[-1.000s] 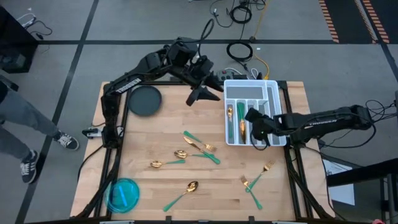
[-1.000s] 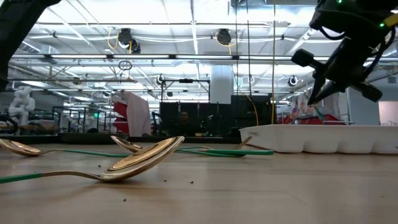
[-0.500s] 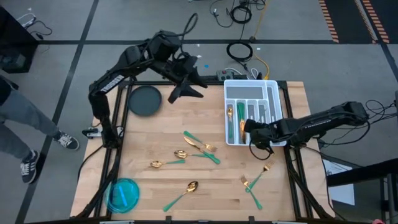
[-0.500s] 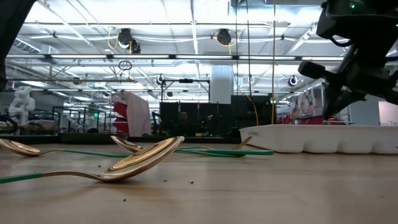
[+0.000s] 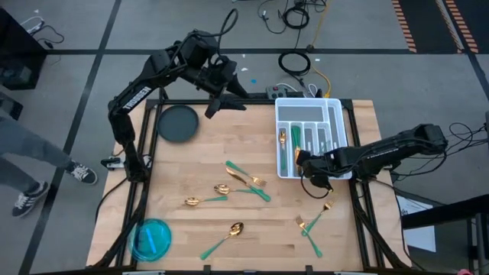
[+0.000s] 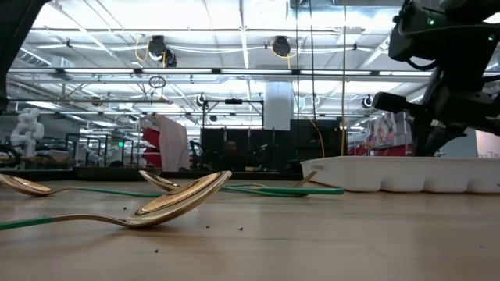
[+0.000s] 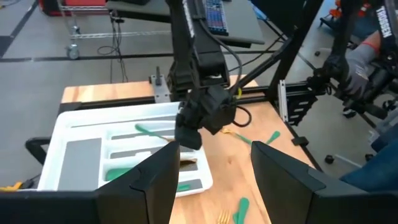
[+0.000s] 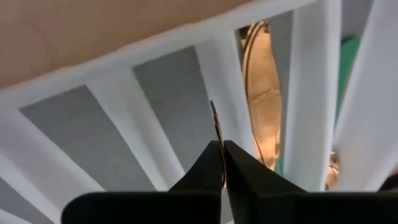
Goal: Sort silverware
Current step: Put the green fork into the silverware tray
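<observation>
Silverware (image 5: 243, 179) lay scattered on the wooden table (image 5: 191, 164): a gold spoon (image 5: 226, 234) with green handle near the front edge, two more spoons (image 5: 205, 200), a fork and a knife further in, and a pair of forks (image 5: 312, 222) at the right front. Some pieces already rested inside the white divided tray (image 5: 309, 104), among them a spoon (image 8: 261, 93) in one compartment. The right gripper (image 5: 312, 169) hovered at the near end of the tray, its fingers pinched tight on a thin gold piece (image 8: 216, 134), seen edge-on; which kind it was I cannot tell. The step in hand seemed to be placing this piece in a compartment. The next move probably called for lowering it over a matching slot and opening the fingers, taking care that the piece did not catch on a white divider. Further back, the left gripper (image 5: 218, 107) waited high beyond the tray with fingers half open and empty. A dark round plate (image 5: 177, 123) and a blue bowl (image 5: 151, 237) sat on the left side, well apart from the work.
</observation>
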You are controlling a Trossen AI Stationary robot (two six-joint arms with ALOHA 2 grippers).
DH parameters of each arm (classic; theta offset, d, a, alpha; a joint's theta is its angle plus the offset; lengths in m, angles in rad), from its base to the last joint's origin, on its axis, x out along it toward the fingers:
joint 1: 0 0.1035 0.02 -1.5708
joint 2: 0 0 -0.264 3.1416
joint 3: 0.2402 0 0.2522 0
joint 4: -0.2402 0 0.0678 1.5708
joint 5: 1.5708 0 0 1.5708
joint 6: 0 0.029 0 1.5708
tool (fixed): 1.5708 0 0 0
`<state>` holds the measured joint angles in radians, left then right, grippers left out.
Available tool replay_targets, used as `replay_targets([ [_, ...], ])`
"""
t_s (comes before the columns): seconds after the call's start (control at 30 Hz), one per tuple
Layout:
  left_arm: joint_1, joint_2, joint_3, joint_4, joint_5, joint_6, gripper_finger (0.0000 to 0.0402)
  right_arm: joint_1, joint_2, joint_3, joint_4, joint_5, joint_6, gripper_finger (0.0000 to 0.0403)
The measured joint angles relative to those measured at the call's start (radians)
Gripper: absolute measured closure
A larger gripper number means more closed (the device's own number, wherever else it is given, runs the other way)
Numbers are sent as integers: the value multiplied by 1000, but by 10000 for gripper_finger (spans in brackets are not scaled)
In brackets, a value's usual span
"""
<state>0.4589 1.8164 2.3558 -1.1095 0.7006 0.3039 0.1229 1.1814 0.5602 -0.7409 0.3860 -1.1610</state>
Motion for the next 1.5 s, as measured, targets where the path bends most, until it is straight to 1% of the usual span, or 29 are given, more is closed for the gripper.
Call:
replay_targets([
  [0.3, 49, 0, 0, 0, -2, 21, 196, -38, 40, 1, 12, 1, -64, 403],
  [0.4, 64, 0, 0, 1, -2, 27, 196, -38, 45, 1, 1, 7, -129, 403],
  [0.47, 76, 0, 0, 0, -2, 37, 196, -34, 44, 1, 7, 52, -169, 403],
  [0.57, 101, 0, 0, 1, -2, 45, 196, -30, 42, 1, 6, 187, -176, 403],
  [0.6, 110, 0, 0, 1, -2, 47, 196, -30, 38, 1, 5, 210, -175, 403],
  [0.73, 141, 0, 0, 1, -2, 53, 196, -24, 25, 13, -10, 182, -187, 403],
  [0.93, 182, 0, 0, 1, -2, 77, 196, 26, 26, 53, -20, 181, -231, 403],
  [1.1, 208, 0, 0, 3, -2, 100, 196, 65, 33, 60, -25, 106, -242, 403],
  [1.23, 210, 0, 0, 20, -2, 103, 196, 89, 60, 59, -79, 52, -242, 403],
  [1.37, 209, 0, 0, 56, -2, 99, 196, 102, 72, 59, -94, 67, -246, 403],
  [1.43, 210, 0, 0, 66, -2, 102, 196, 102, 71, 59, -92, 106, -266, 403],
  [1.5, 210, 0, 0, 79, -2, 103, 196, 102, 72, 59, -91, 172, -293, 403],
])
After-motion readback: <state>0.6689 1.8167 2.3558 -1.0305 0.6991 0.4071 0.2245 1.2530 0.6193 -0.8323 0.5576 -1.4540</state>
